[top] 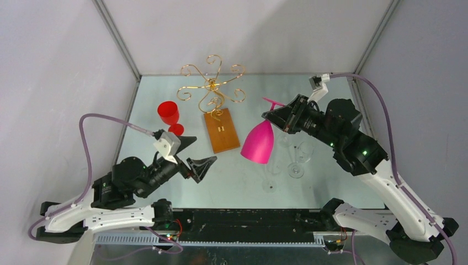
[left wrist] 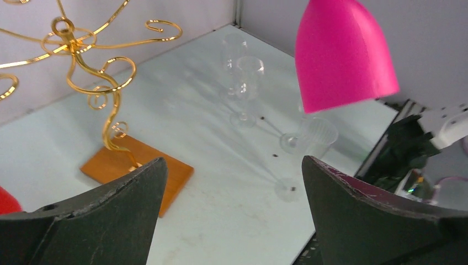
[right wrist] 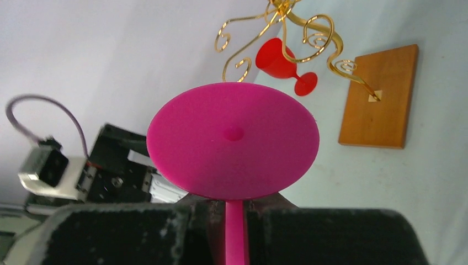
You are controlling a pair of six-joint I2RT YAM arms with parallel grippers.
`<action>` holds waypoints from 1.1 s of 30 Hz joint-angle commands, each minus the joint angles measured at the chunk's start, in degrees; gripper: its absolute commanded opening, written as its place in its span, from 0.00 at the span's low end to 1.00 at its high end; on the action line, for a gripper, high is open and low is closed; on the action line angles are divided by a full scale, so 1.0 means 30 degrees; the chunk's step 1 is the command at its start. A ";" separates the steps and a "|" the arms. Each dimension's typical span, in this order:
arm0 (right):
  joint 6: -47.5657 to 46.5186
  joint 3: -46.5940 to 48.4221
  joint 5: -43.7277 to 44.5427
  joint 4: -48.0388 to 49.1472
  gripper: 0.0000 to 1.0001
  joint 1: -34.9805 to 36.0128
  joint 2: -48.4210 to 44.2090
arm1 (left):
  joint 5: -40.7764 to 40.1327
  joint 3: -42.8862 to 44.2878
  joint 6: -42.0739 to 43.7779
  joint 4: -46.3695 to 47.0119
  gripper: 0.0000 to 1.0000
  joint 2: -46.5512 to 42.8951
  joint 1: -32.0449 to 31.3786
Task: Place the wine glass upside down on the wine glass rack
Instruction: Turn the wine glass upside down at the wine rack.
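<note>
We hold the magenta plastic wine glass (top: 258, 144) already inverted, bowl down and foot up, its stem pinched in our right gripper (top: 277, 115). It hangs above the table (top: 243, 179), right of the gold wire wine glass rack (top: 212, 88) on its brown wooden base (top: 222, 131) and apart from it. Our left gripper (top: 194, 154) stands wide and empty near the base. By our judgement the flip is done; hooking the foot onto a scroll arm and releasing remain.

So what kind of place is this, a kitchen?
Probably a robot test booth, not a kitchen: plain grey walls box in the table, two robot arms stand at its edge, and a gold rack sits with glasses.
</note>
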 commanded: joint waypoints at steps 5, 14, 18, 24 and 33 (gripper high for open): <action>-0.4874 -0.0580 -0.2782 -0.0006 0.00 0.0152 -0.1292 | 0.0356 0.1848 -0.7482 -0.2136 1.00 0.1246 -0.0066; -0.8256 -0.4327 -0.2034 0.4850 0.00 0.1620 -0.4156 | 0.3183 0.1902 -1.0892 -0.0783 1.00 0.1851 -0.0068; -1.0021 -0.5295 -0.2225 0.5391 0.00 0.2497 -0.4856 | 0.4077 0.2437 -1.1508 -0.0746 1.00 0.2361 -0.0031; -1.3399 -0.5435 -0.1981 0.3941 0.00 0.4027 -0.5320 | 0.6034 0.3318 -1.3551 0.0194 0.95 0.3484 0.0178; -1.6540 -0.5494 -0.1500 0.3929 0.00 0.5872 -0.6281 | 0.8764 0.4171 -1.6464 0.1222 0.90 0.4567 0.1207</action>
